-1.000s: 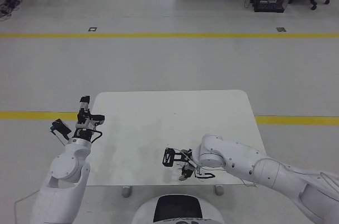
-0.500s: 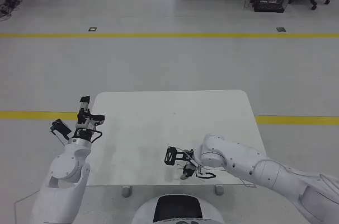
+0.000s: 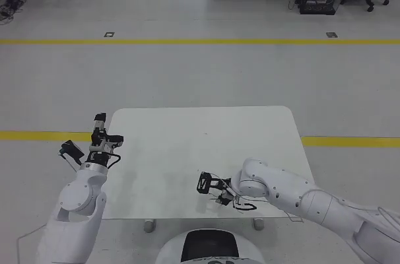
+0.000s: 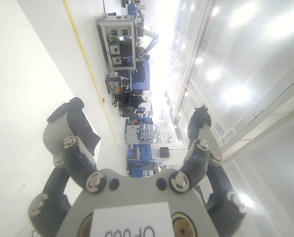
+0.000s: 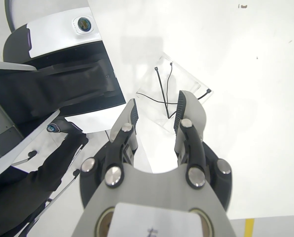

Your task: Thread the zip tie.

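Floor: pale grey hall floor (image 3: 187, 72) crossed by a yellow painted stripe (image 3: 187, 41).
Table: white rectangular table with rounded corners (image 3: 187, 138), standing on that floor.
Left arm: white jointed arm (image 3: 81, 198) at the table's left edge, its wrist raised and aimed away from the tabletop.
Left gripper: grey metal left gripper with black fingers (image 4: 137, 109), spread wide apart with nothing between them.
Right arm: white jointed arm (image 3: 299, 198) reaching in across the table's near right part.
Right gripper: grey metal right gripper with ribbed black pads (image 5: 157, 102), hanging above the near edge of the table, parted and gripping nothing.
Tray: shallow square tray of clear plastic (image 5: 186, 75) lying flat on the table just below the right gripper, seen past its parted fingers.
Zip ties: three thin black plastic zip ties (image 5: 161, 87) lying loose inside the clear tray, crossing one another; one is partly hidden behind a finger.
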`<state>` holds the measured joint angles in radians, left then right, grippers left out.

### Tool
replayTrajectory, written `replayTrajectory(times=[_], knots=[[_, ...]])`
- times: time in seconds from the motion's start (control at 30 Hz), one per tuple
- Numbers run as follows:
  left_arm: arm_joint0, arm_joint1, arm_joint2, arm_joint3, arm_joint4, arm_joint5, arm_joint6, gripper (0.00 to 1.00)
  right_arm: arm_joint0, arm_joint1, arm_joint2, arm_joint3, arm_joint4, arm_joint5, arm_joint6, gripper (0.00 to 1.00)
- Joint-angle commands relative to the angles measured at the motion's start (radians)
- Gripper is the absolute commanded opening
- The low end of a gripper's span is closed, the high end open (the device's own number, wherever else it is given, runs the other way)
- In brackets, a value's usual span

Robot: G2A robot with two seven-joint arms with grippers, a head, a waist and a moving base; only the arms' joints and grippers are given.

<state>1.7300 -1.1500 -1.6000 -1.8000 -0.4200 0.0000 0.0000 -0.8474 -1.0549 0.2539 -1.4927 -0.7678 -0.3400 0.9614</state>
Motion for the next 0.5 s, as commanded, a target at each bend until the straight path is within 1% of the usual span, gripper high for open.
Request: replayTrajectory(times=[0.0, 0.23, 0.37, 0.47], knots=[[0.000, 0.000, 0.000, 0.000, 0.000, 0.000, 0.000, 1.00, 0.000, -0.005, -0.004, 0.009, -0.007, 0.000, -0.004, 0.33], [0.000, 0.000, 0.000, 0.000, 0.000, 0.000, 0.000, 1.00, 0.007, -0.036, -0.024, 0.066, -0.016, 0.000, -0.015, 0.25], [0.000, 0.000, 0.000, 0.000, 0.000, 0.000, 0.000, 1.00, 0.015, -0.056, -0.034, 0.098, -0.018, 0.000, -0.018, 0.25], [0.000, 0.000, 0.000, 0.000, 0.000, 0.000, 0.000, 1.00, 0.020, -0.071, -0.043, 0.122, -0.022, 0.000, -0.019, 0.22]])
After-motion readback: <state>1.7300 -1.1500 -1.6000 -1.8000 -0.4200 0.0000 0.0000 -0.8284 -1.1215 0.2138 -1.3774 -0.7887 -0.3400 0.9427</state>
